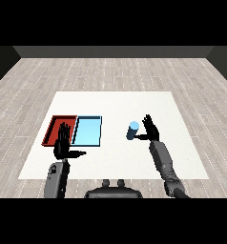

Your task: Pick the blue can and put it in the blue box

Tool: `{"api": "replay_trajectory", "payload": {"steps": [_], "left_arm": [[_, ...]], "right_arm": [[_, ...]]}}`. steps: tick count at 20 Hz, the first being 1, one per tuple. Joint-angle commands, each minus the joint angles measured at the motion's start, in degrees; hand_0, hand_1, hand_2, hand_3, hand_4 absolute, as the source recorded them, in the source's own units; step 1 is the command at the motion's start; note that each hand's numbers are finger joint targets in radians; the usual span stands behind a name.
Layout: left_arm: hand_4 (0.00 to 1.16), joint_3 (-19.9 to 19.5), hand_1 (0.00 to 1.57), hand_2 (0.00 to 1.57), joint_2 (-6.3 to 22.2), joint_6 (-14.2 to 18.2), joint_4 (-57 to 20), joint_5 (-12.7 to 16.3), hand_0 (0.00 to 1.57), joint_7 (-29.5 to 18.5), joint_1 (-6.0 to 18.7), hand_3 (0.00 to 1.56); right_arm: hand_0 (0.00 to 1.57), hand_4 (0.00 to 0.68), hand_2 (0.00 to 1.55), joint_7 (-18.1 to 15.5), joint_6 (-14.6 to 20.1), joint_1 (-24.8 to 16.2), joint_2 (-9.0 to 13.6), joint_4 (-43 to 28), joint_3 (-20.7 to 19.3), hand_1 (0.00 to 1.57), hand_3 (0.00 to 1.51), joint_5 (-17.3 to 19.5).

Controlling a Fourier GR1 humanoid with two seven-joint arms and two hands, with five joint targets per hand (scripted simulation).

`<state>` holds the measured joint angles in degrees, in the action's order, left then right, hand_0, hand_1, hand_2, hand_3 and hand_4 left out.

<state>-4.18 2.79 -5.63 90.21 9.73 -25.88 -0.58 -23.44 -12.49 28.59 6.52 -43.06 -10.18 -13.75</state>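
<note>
The right hand (151, 128) is reaching with fingers spread just beside the upright can (133, 130), which is standing on the desk (115, 102) right of the blue tray (88, 131), and a sideways nudge while closing could be tipping it over.

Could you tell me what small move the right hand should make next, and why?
Probably close the right hand round the blue can. The can stands upright on the table, right of the blue tray, and the open hand is right beside it, thumb reaching toward it, fingers not yet curled round it.
</note>
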Motion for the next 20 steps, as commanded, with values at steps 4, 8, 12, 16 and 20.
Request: {"api": "replay_trajectory", "payload": {"steps": [4,8,12,16,20], "left_arm": [[0.00,-0.8,0.00,0.00,0.3,1.0,-0.9,-0.9,0.00,-0.6,0.9,0.00],[0.00,2.3,0.00,0.00,-2.1,3.3,1.1,-2.7,0.00,1.7,1.4,0.00],[0.00,0.0,0.00,0.00,0.6,-1.0,3.3,0.4,0.00,0.1,-2.8,0.00],[0.00,-0.1,0.00,0.00,-0.1,0.6,0.5,-1.2,0.00,-0.9,-0.3,0.00],[0.00,0.1,0.00,0.00,-0.3,0.7,-2.0,-0.8,0.00,-1.6,0.6,0.00]], "right_arm": [[0.00,0.000,0.00,-3.4,-0.2,1.8,-2.0,6.7,0.4,0.00,0.00,0.6],[0.00,0.000,0.00,-6.7,1.8,8.8,-2.6,15.9,-0.8,0.00,0.00,1.7],[0.00,0.000,0.00,-5.2,4.7,4.2,-5.8,8.3,1.6,0.00,0.00,2.2],[0.00,0.000,0.00,-6.0,0.6,5.3,-3.8,10.9,1.2,0.00,0.00,1.7],[0.00,0.000,0.00,-4.7,0.8,7.0,-3.6,11.4,0.9,0.00,0.00,1.3]]}}
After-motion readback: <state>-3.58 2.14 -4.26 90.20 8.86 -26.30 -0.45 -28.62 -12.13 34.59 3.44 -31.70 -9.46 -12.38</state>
